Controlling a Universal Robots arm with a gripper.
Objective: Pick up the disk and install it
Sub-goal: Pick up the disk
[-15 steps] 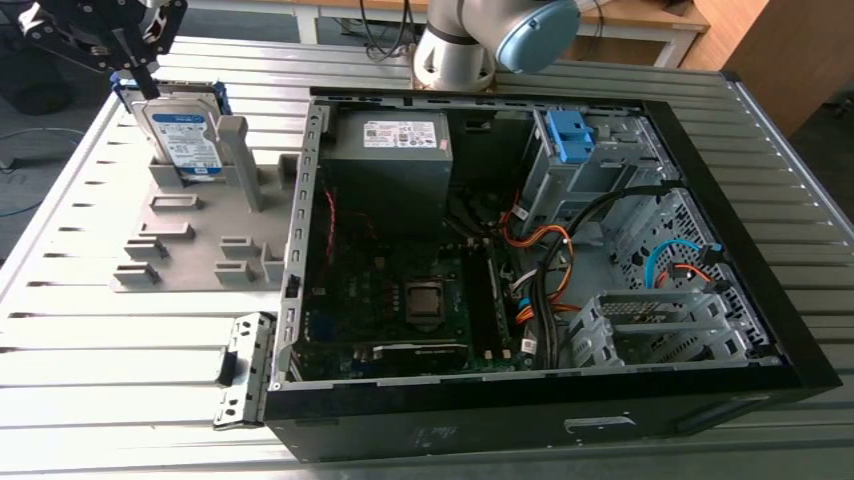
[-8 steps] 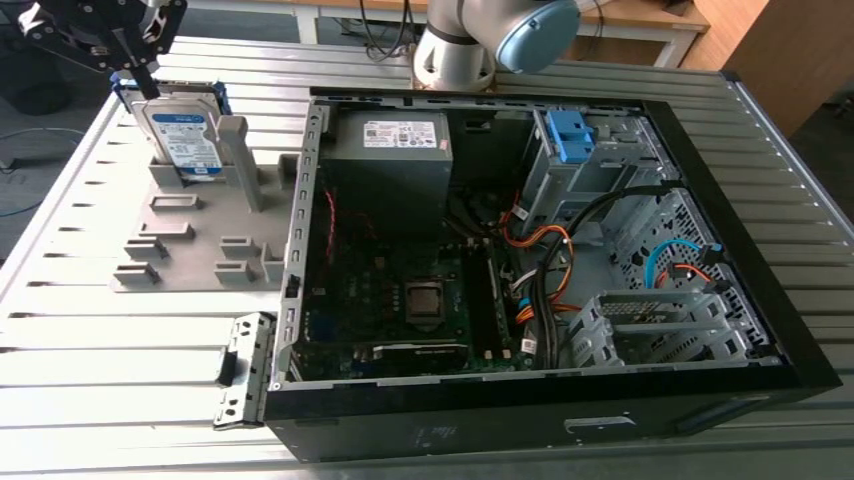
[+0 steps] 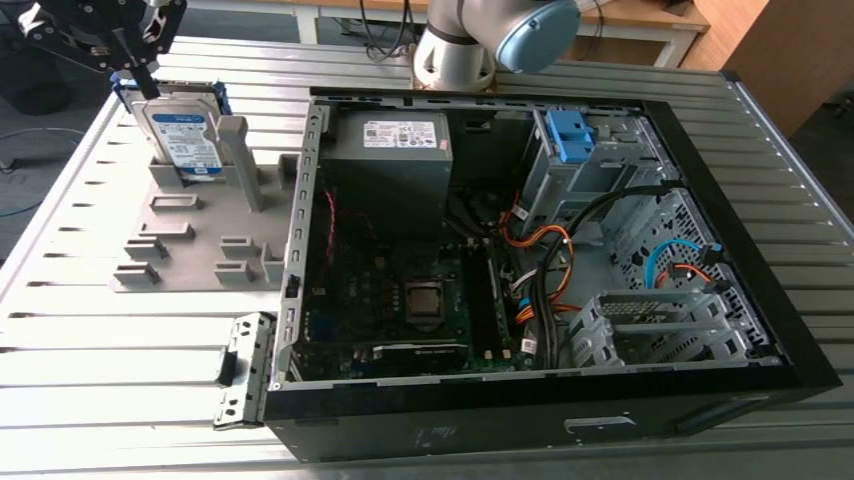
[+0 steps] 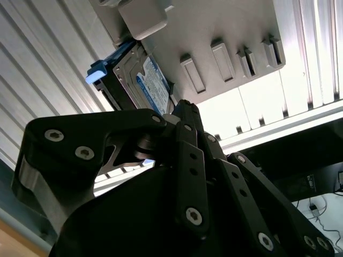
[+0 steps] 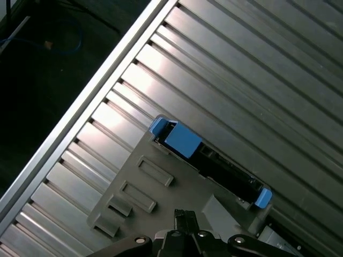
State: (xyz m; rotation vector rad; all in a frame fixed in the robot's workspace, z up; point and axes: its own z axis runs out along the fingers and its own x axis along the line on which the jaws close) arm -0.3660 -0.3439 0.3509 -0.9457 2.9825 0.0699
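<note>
Status at this frame: we were in the pick step, pre-grasp, with the install not started. The disk [image 3: 184, 135] sat in the grey holder [image 3: 174, 240], standing on edge between the holder's upright posts, not lifted. The gripper [image 3: 136, 78] hung directly over the holder, just above the disk's top edge and nearer one blue corner than the middle. We could not confirm contact. We also could not tell whether the gripper was open or closed, and we saw nothing carried in it.

Orientation: the disk was upright, maybe leaning a touch. As we read it from the exterior view, its long axis ran roughly vertical, up out of the holder. The label face pointed toward the holder's rows of low empty slots. In the first wrist view we looked down on its thin top edge [image 5: 214, 163], with blue carrier tabs at both ends.

Our read on what a grasp called for: centre over that top edge and line up across the thin dimension. Then pull straight along the long axis so the carrier cleared the posts without snagging. There was little room for sideways error.

The open computer case [image 3: 534, 420] lay beside the holder, on the exterior view's right, both on the slatted table [image 3: 120, 340]. Its side panel was off and the interior exposed.
</note>
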